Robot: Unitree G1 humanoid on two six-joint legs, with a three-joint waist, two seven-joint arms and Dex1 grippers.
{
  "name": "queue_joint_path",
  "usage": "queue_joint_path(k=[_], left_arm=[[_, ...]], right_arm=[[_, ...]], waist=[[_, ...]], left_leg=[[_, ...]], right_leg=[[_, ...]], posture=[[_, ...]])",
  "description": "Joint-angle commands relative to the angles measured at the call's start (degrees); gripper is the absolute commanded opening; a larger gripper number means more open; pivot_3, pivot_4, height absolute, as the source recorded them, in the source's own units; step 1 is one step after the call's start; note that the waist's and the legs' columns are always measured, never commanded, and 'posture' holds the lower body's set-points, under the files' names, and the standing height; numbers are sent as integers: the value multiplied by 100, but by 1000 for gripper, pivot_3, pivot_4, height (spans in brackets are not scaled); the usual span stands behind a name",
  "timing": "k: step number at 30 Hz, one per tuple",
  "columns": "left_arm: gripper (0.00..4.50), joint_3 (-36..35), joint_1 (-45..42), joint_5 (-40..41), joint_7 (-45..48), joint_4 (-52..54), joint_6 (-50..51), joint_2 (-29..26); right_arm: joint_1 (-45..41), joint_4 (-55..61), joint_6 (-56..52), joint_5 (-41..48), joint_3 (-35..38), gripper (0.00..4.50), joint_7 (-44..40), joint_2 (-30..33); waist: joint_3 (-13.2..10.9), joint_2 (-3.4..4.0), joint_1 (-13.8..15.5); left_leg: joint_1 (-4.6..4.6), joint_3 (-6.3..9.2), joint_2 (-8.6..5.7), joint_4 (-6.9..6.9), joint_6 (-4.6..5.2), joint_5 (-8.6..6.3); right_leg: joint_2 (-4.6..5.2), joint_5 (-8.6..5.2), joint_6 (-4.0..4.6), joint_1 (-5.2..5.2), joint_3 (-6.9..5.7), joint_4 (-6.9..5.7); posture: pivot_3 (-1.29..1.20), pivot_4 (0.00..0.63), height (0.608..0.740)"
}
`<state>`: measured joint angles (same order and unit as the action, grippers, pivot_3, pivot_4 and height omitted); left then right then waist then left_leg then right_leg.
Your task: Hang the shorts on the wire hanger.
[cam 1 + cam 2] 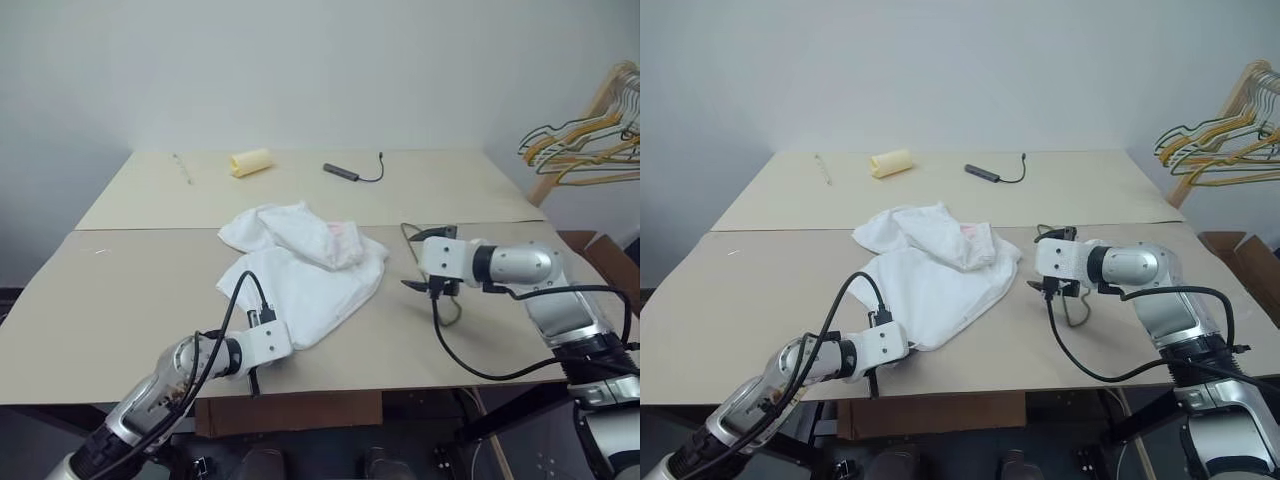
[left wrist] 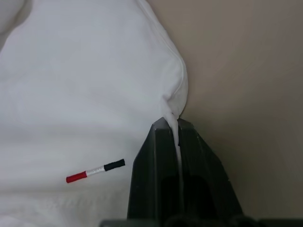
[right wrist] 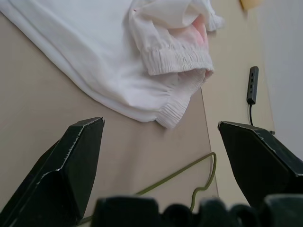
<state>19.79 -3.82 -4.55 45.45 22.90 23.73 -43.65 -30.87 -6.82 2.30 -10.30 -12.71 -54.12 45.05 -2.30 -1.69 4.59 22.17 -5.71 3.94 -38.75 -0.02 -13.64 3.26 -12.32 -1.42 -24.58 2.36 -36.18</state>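
**Left wrist view: shorts hem pinched; one hanger half hidden**

Left wrist view gives the clearest reading: the left gripper (image 2: pixel 177 130) has its jaws together, clamped on a corner fold of the shorts (image 1: pixel 300 270). One pair of white shorts is counted, crumpled at the middle of the bench (image 1: pixel 120 300), gathered waistband toward the right gripper (image 3: pixel 161 137), whose jaws are held wide apart above the bench surface, nothing between them. One small red, white and black mark (image 2: pixel 95 170) is seen on the cloth beside the left gripper.

One wire hanger (image 3: pixel 189 177) is counted on the bench, just beside the shorts on the right gripper's side; most of it is covered by that gripper and its cable, so its outline cannot be traced whole. Behind the shorts, at the far side of the bench, one yellow roll (image 1: pixel 251 162), one dark adapter with a cord (image 1: pixel 342 172) and one thin pale stick (image 1: pixel 182 168) are counted. A rack of hangers (image 1: pixel 590 145) is cut off by the frame edge; their number cannot be told.
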Motion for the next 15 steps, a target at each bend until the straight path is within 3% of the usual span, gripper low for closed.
queue_joint_path(k=[1,7,15], left_arm=[[10,-837,401,442,409,437,-259,-507],[10,-2501,983,1359,828,1072,-176,-947],[10,-3666,1311,1768,1007,1226,-141,-1106]], right_arm=[[-90,-196,401,-143,6,4500,198,-39],[-196,-754,1536,-725,-514,4500,481,-227],[-848,-2027,2981,-1883,-1328,4500,1447,-833]], waist=[[0,0,-70],[-3,-4,-87],[-4,-3,-95]], left_leg=[[2,1,0,1,0,0],[14,0,0,2,2,-1],[13,-2,-1,3,2,-1]], right_leg=[[1,-1,1,-2,0,1],[5,-2,1,-13,-1,3],[3,-2,1,-14,-2,0]], posture=[[178,0,740],[198,0,740],[221,0,740]])
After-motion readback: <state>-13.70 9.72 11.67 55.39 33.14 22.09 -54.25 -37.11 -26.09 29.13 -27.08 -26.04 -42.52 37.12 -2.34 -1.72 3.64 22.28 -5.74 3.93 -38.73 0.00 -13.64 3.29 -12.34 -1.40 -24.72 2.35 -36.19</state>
